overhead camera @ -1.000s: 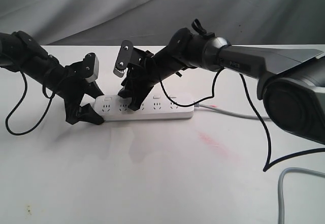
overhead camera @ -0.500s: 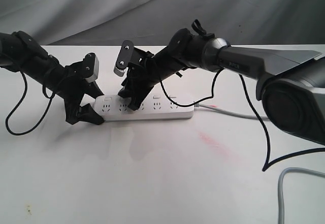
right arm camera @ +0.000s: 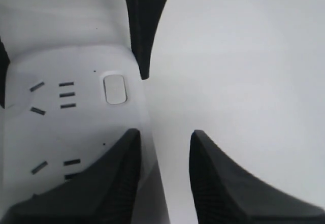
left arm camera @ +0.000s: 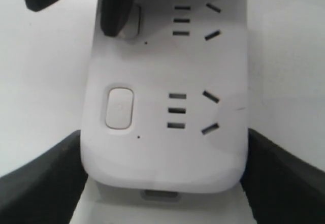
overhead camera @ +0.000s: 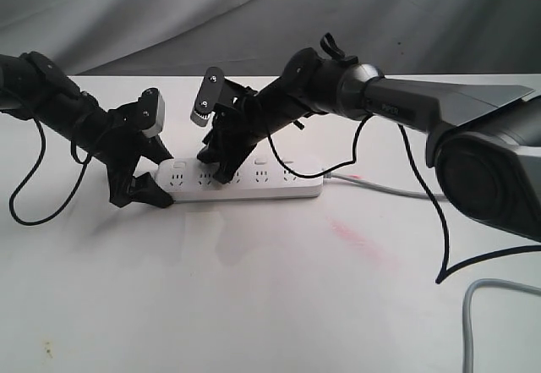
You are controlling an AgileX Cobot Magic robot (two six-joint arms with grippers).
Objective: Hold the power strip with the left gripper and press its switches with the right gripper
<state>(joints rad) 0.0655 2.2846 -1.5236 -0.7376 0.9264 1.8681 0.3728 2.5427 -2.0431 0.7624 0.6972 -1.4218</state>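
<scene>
Holding is looking done, the left pincer point(overhead camera: 157, 175) clasping the power strip point(overhead camera: 262, 183) by its end, nearer the far edge of the surface point(overhead camera: 254, 297), while the right pincer point(overhead camera: 214, 167), angling steeply down with jaws slightly parted around nothing, is resting one fingertip point(left arm camera: 118, 11) on the second switch point(left arm camera: 134, 26), others seemingly remaining

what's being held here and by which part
The left end effector grips the power strip at its rounded end, clamped across its width. The right end effector holds nothing.
</scene>
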